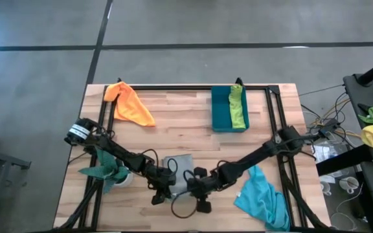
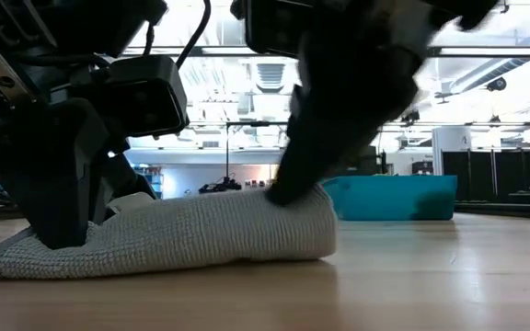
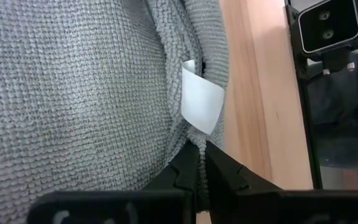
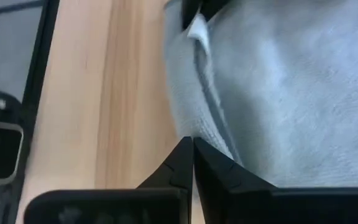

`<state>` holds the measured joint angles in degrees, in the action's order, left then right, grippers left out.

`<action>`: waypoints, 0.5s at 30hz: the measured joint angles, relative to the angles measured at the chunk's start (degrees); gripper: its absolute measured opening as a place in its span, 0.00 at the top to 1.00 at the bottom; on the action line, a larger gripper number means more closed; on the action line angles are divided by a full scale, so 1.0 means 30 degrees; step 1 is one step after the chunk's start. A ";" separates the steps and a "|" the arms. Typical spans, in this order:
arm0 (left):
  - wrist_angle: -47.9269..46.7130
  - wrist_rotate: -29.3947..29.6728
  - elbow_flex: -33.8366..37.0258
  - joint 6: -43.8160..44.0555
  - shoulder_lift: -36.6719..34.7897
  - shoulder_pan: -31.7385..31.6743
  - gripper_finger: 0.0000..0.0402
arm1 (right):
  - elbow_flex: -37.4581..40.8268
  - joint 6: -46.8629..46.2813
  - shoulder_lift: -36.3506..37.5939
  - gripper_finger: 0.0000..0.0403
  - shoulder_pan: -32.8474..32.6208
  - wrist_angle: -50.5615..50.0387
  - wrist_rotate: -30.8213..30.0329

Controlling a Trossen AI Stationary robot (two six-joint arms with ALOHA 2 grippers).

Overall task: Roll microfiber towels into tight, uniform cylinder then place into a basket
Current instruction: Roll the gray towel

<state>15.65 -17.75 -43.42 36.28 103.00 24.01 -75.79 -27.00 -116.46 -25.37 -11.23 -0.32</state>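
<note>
A grey towel point(image 1: 177, 169) lies in a low folded heap near the table's front middle, a white label point(image 3: 201, 102) at one edge. My left gripper point(image 3: 201, 158) is shut at its left end and my right gripper point(image 4: 191, 155) is shut at its right end. The teal basket point(image 1: 220, 110) stands at the far right with a lime green towel point(image 1: 238, 107) inside. An orange towel point(image 1: 129, 103) lies at the far left. A turquoise towel point(image 1: 261, 197) lies at the front right. My left gripper has its shut fingertips on the grey towel's edge point(image 3: 194, 138) just beside the white label, slanting down from the table's left. One layer or several, I cannot tell. The towel's left end point(image 2: 26, 257) lies flat on the table under it. My right gripper has its shut fingertips on the hemmed edge point(image 4: 197, 134) at the grey towel's right end, slanting down from the table's right. In the low view the fingertip point(image 2: 288, 188) sits on top of the heap. The towel rests on the table.
A dark green towel over a white container lies at the front left, close to my left arm. Black frame rails point(image 1: 274, 123) run along the table's sides and far edge. Bare wood point(image 1: 173, 126) lies between the grey towel and the basket.
</note>
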 joint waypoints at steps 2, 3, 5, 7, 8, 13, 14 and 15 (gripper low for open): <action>-0.0011 -0.0083 0.0000 0.0282 0.0007 -0.0007 1.00 | -0.0050 -0.0422 0.0000 0.98 0.0341 -0.0042 0.0052; -0.0011 -0.0076 0.0000 0.0280 0.0007 -0.0002 1.00 | -0.0052 -0.0709 0.0000 0.98 0.0497 -0.0075 0.0110; -0.0011 -0.0090 0.0000 0.0282 0.0007 -0.0007 1.00 | 0.0000 -0.1048 -0.0035 0.98 0.0824 -0.0058 0.0412; -0.0011 -0.0098 0.0000 0.0282 0.0001 -0.0007 1.00 | 0.0074 -0.1107 -0.0087 0.98 0.1034 -0.0253 0.0821; -0.0025 -0.0081 0.0000 0.0277 -0.0024 -0.0002 1.00 | 0.0164 -0.1154 -0.0097 0.98 0.1102 -0.0365 0.1015; -0.0902 0.0499 0.0029 0.0785 -0.0574 -0.0007 1.00 | 0.0441 -0.1352 -0.0109 0.98 0.1126 -0.1100 0.1594; -0.1190 0.0605 0.0036 0.0806 -0.0780 -0.0007 1.00 | 0.0479 -0.1356 -0.0112 0.98 0.1125 -0.1118 0.1735; -0.1422 0.0658 0.0050 0.0813 -0.1021 -0.0021 1.00 | 0.0494 -0.1369 -0.0202 0.98 0.1125 -0.1097 0.1771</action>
<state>11.38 -15.78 -43.27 38.72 99.94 23.95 -74.30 -31.10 -117.07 -22.00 -14.52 4.99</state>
